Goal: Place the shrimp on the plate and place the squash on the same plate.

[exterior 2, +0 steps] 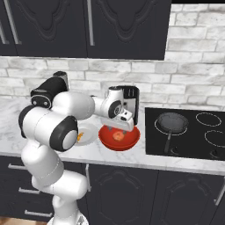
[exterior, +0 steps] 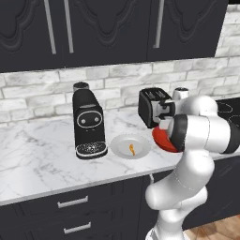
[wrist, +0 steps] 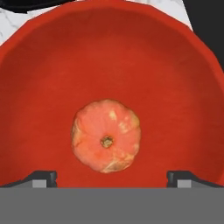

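Squash [wrist: 106, 135] sits mid red bowl [wrist: 48, 65]; your end effector [wrist: 112, 177], spread wide, could knock it off-centre.

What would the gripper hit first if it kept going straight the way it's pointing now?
Most likely the squash. The open gripper points down into the red bowl, with the squash lying in the middle between its fingertips. How far above it the gripper hangs is hard to judge.

White arm bends up from base, elbow high, reaches forward. Wrist turns down. Gripper [exterior 2: 119, 130] points straight down, low. Two dark fingertips [wrist: 43, 178] stand far apart. Jaws wide, holding nothing.
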